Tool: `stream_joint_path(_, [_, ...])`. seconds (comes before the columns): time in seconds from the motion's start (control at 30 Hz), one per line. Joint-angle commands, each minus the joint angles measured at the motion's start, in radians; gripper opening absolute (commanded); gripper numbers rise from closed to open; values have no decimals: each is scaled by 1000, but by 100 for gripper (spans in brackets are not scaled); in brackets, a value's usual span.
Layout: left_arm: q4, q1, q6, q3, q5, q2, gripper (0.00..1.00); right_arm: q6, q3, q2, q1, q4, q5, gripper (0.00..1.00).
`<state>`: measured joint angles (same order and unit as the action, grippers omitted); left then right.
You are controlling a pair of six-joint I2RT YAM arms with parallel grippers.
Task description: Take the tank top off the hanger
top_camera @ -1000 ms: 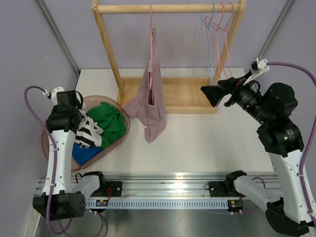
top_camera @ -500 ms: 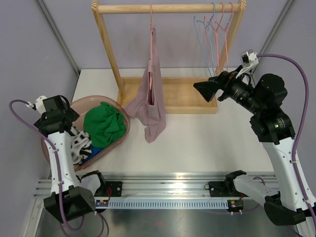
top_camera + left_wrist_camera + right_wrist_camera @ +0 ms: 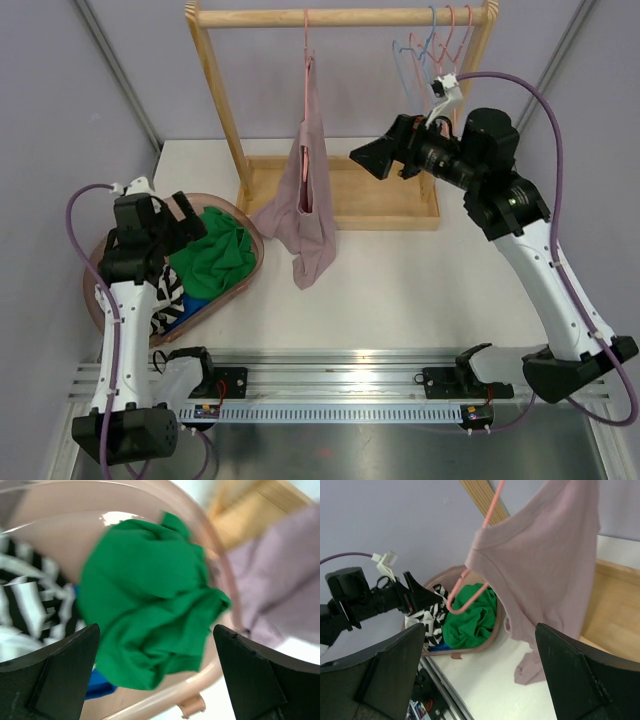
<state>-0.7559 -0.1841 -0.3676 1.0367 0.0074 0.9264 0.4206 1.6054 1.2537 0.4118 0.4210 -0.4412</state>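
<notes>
A mauve tank top [image 3: 306, 165] hangs from a pink hanger [image 3: 306, 55] on the wooden rack's top rod, with its hem trailing on the table. My right gripper [image 3: 370, 158] is open just right of it, level with its middle and apart from it. In the right wrist view the tank top [image 3: 545, 555] and the hanger's lower loop [image 3: 469, 589] lie ahead of the open right gripper [image 3: 479, 645]. My left gripper [image 3: 186, 222] is open over the basket. In its wrist view the left gripper [image 3: 156, 650] holds nothing and the tank top [image 3: 282, 580] shows beyond the rim.
A pink basket [image 3: 252, 238] at the left holds a green garment [image 3: 212, 250], a striped one [image 3: 172, 295] and a blue one. Several bare hangers [image 3: 440, 45] hang at the rod's right end. The rack's wooden base tray [image 3: 350, 195] and left post [image 3: 215, 95] stand behind the tank top.
My left gripper opened and let the striped garment drop into the basket, then came over the green garment. My right arm swung left, close to the tank top.
</notes>
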Motion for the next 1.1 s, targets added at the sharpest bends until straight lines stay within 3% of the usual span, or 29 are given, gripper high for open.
stream_joint_path(0.0, [50,116,59,-7,94,-20,99,-52,137,70,108,-2,144,99])
stream_joint_path(0.3, [78,227,41,-70,112,-90,99,-132,454,363,295,103,487,96])
stream_joint_path(0.5, [81,261,45,-72,109,-121,99,-209,763,538,344,241,706,90])
stream_joint_path(0.67, [93,262,53,-76,111,-153,99,-250,1011,716,366,323,797,86])
stream_joint_path(0.97, [93,264,62,-78,148,-144,99,-373,1122,852,372,220,894,72])
stream_joint_path(1.07, [93,262,64,-79,154,-146,99,-408,1113,857,374,176,915,61])
